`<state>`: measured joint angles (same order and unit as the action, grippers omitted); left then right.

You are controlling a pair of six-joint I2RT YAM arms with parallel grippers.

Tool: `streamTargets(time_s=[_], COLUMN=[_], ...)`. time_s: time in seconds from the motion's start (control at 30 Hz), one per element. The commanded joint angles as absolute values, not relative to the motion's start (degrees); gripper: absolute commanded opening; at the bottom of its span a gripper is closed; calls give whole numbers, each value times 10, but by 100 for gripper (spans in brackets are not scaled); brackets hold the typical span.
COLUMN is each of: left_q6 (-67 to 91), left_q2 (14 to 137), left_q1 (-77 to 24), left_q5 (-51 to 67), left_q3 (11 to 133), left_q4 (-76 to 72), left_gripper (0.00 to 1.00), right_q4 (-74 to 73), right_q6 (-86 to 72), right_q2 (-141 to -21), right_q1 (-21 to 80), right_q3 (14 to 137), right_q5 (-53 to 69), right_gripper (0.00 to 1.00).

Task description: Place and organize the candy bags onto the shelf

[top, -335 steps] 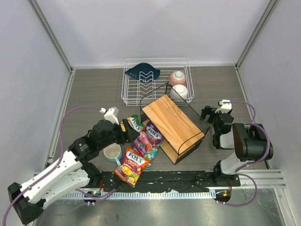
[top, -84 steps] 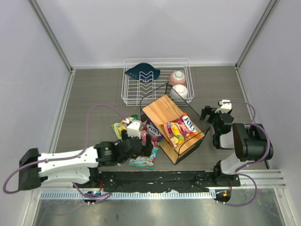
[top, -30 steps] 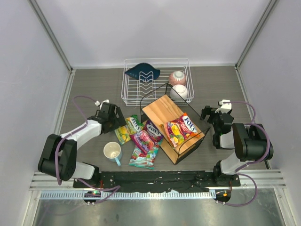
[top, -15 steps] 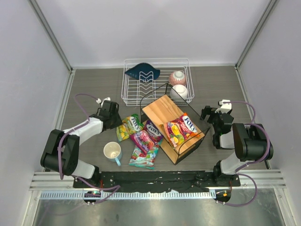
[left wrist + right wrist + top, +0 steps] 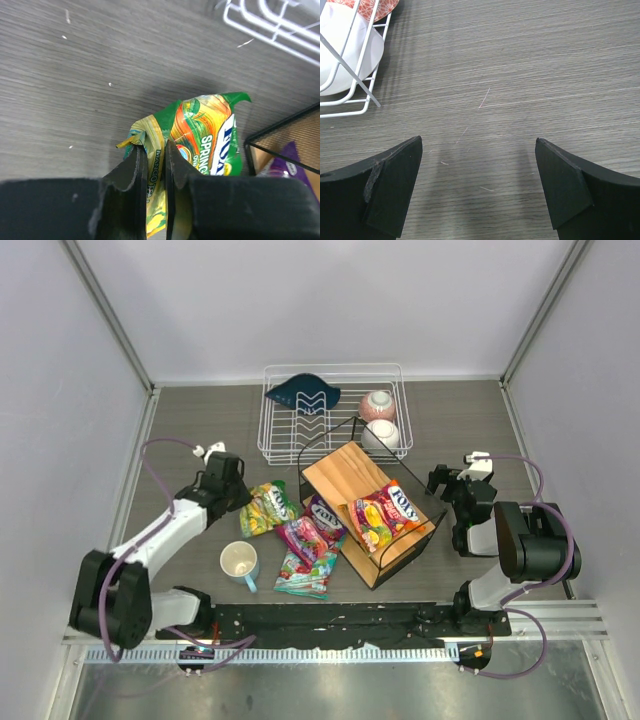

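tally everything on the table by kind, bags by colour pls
Candy bags: 4 (green bag, purple bag, teal bag, orange-red bag)
Bowls: 2
Mug: 1
Dark blue dish: 1
Shelf: 1
Dish rack: 1
Total: 10

Bright, even light casts soft shadows on the table [image 5: 200,430]; the close-up left pincer [image 5: 152,151] looks slightly blurred.
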<state>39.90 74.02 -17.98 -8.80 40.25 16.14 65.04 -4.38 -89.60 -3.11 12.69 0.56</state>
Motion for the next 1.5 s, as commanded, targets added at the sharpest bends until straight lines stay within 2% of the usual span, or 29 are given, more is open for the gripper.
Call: streamTargets(time_s=[0.0,0.43,0.67,0.93,1.2,1.33,1.47], left_q6=[396,408,428,528,626,619,594], left_q2=[650,454,403,381,392,415,454], left_q1=[-178,-178,-178,-178,-187,-246,-395], left_q5=[-135,-184,-133,18,52,-14,-127], left_q3=[446,547,620,640,579,584,589], left_q4=[205,315,341,263,156,138,112], left_gripper=[0,0,0,0,0,0,0], right_q4=[678,678,678,677,678,678,678], right_q6=[-34,-34,-34,-33,-34,-34,-34], right_q2=[-882,-882,-882,-882,-882,-882,-882], right_q1=[-29,-29,-29,-28,-28,-28,-28], right_q3=[137,138,137,138,137,137,137], right_q5=[3,3,3,3,3,3,3], right_gripper=[100,100,100,100,100,100,100])
